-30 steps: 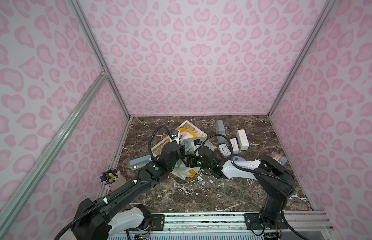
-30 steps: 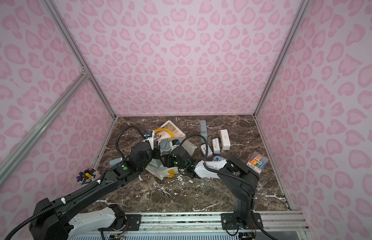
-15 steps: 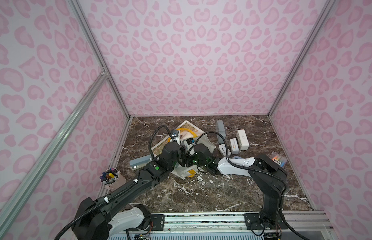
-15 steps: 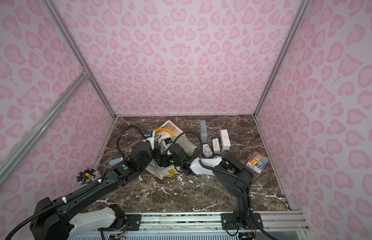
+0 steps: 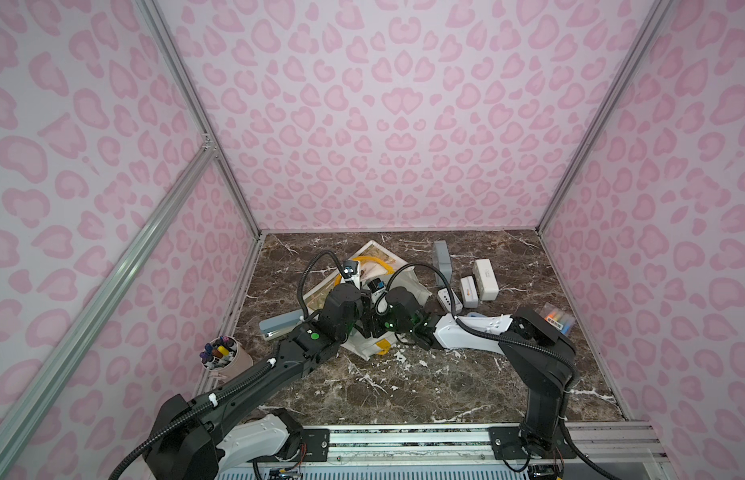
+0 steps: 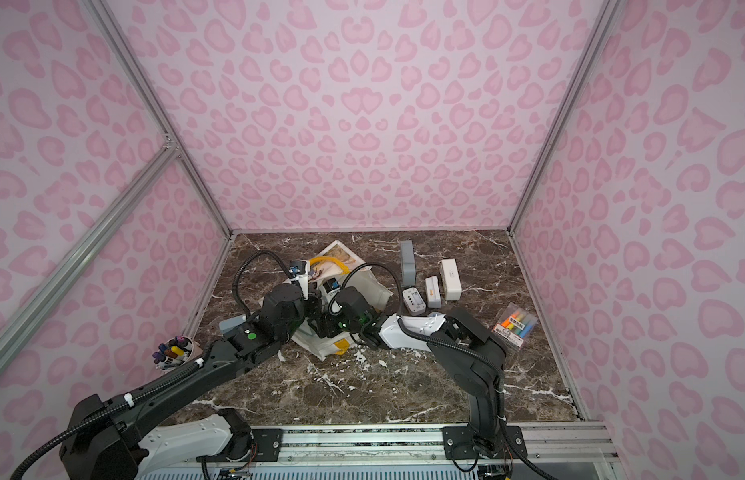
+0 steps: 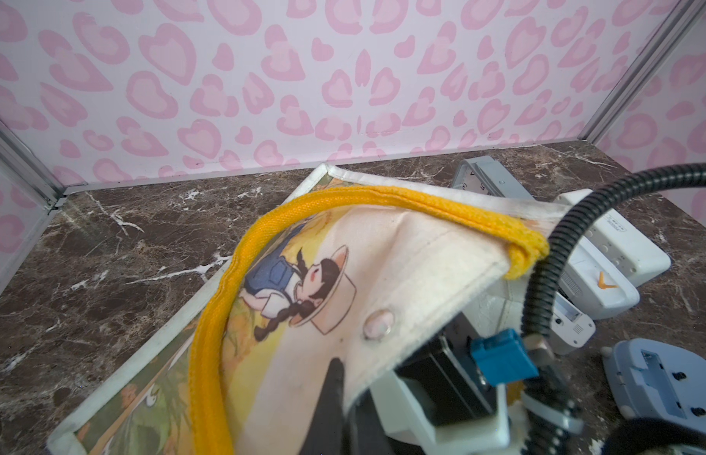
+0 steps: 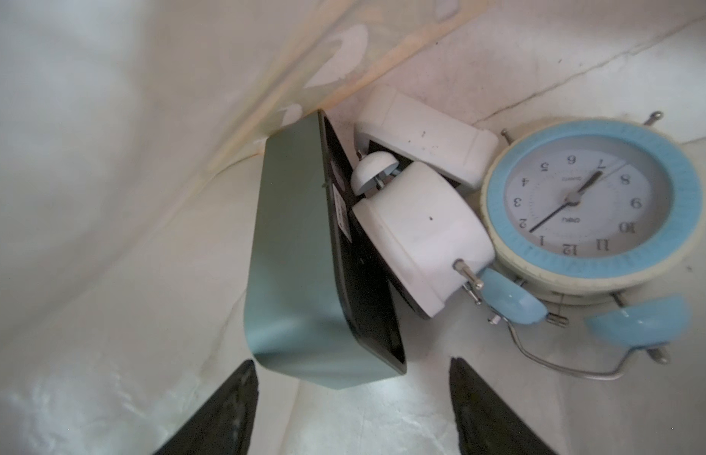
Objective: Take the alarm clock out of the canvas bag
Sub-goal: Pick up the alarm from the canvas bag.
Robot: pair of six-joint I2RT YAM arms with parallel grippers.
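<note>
The white canvas bag (image 5: 377, 255) (image 6: 335, 258) lies on the marble table. My left gripper (image 7: 339, 378) is shut on the bag's rim (image 7: 383, 354) near a snap button and holds the mouth up, the yellow handle (image 7: 225, 299) arching beside it. My right gripper (image 8: 352, 362) is inside the bag, open and empty. Just ahead of its fingertips (image 8: 241, 378) lies a grey-green rectangular alarm clock (image 8: 296, 252). Behind that sit a white bell clock (image 8: 418, 232), a white boxy clock (image 8: 422, 134) and a round blue twin-bell clock (image 8: 587, 197). In both top views the right fingers are hidden.
To the right of the bag stand a grey clock (image 5: 441, 257) and three white clocks (image 5: 485, 278); a blue one lies back-up (image 7: 658, 378). A marker pack (image 5: 558, 320) sits far right, a pen cup (image 5: 221, 357) and a grey stapler (image 5: 279, 326) left.
My right arm has slid left, deeper into the bag's mouth beside the left wrist, and its jaws have opened wider. The left gripper has kept its hold on the rim.
</note>
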